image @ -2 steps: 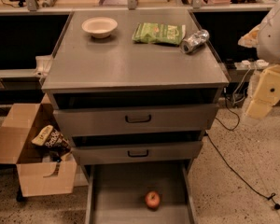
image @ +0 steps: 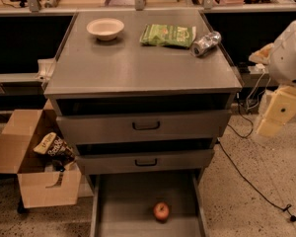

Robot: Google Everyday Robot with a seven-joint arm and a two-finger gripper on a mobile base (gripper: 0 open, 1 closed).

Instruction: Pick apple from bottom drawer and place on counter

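The apple (image: 161, 211), small and red with yellowish patches, lies on the floor of the bottom drawer (image: 119, 206), which is pulled out at the foot of the cabinet. The counter (image: 138, 65) is the grey cabinet top above two drawer fronts. My gripper (image: 277, 113) hangs at the right of the cabinet, higher than its top and clear of it. It is well above and to the right of the apple, and nothing shows in it.
On the counter stand a white bowl (image: 105, 28), a green snack bag (image: 168, 35) and a crushed silver can (image: 205, 43). An open cardboard box (image: 37, 174) with a snack packet sits on the floor at left. A black cable (image: 251, 181) runs across the floor at right.
My arm and gripper have dropped slightly at the right of the cabinet. The apple and the things on the counter have not moved.
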